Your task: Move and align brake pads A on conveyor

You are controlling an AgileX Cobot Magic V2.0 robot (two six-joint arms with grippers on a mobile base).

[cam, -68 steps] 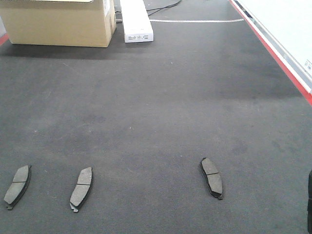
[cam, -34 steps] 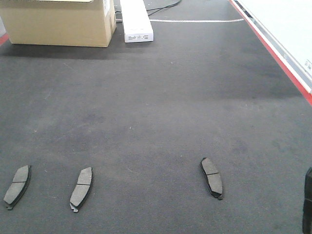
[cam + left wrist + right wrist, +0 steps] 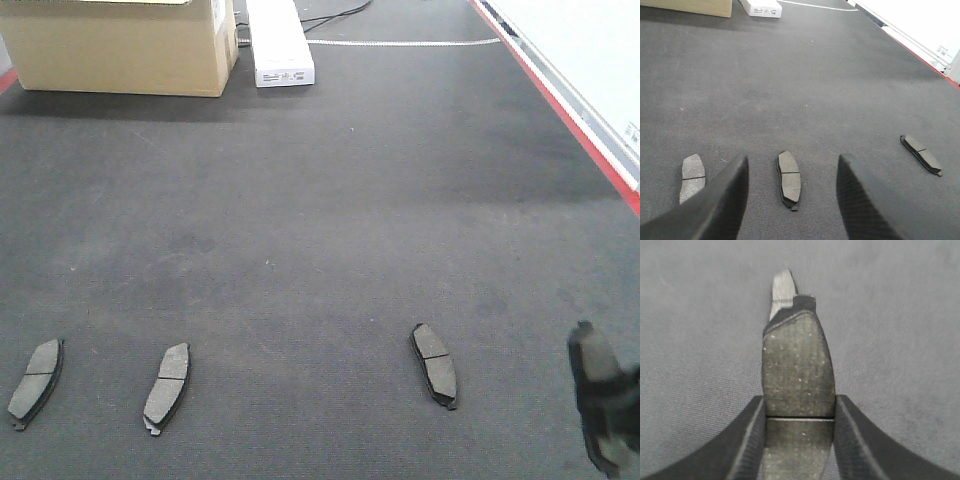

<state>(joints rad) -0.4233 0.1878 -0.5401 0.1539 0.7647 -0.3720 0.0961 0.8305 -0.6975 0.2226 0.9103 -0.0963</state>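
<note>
Since half a second ago my right gripper [image 3: 603, 410] has pushed further into the lower right of the front view, clenched on a fourth brake pad [image 3: 798, 370] — the wrist view shows it pinched between both fingers, above the conveyor [image 3: 330, 200]. I count three more brake pads lying flat on the belt along the bottom of the front view: one far left [image 3: 35, 381], one beside it [image 3: 167, 387], one right of centre [image 3: 435, 364]. My left gripper [image 3: 790, 200] hangs released, fingers spread either side of one pad. One cardboard box [image 3: 120, 45] and one white box [image 3: 278, 40] sit upper left.
</note>
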